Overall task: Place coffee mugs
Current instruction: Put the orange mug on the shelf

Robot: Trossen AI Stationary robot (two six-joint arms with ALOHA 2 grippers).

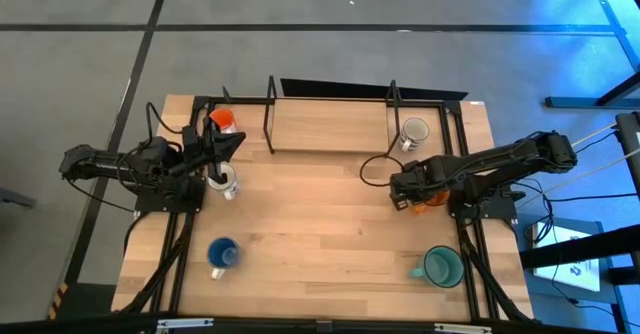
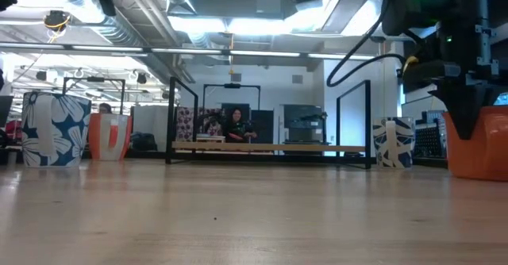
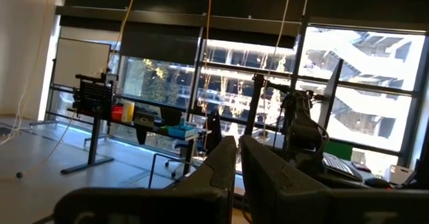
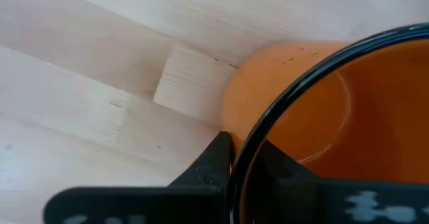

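**Operator:** Report right gripper status.

**Me:** My right gripper (image 4: pixel 231 160) is clamped on the rim of the orange mug (image 4: pixel 315 110): one finger outside the wall, the other inside the cup. The mug stands upright on the table (image 1: pixel 320 224), at its right side, just beside my right arm's base (in the low view it shows at the right edge, under the gripper (image 2: pixel 468 118)).

**Operator:** Left gripper?

**Me:** My left gripper (image 3: pixel 238 160) has its fingers almost together with nothing between them. It points level, out toward the room, and sits at the table's left side, above a white mug (image 1: pixel 229 183).

**Operator:** Remaining mugs?

**Me:** Orange-red mug (image 1: pixel 223 120) at the far left corner; grey mug (image 1: pixel 413 132) at the far right, beside the black rack (image 1: pixel 330 99); blue mug (image 1: pixel 222 255) near left; teal mug (image 1: pixel 440 266) near right. All are well apart.
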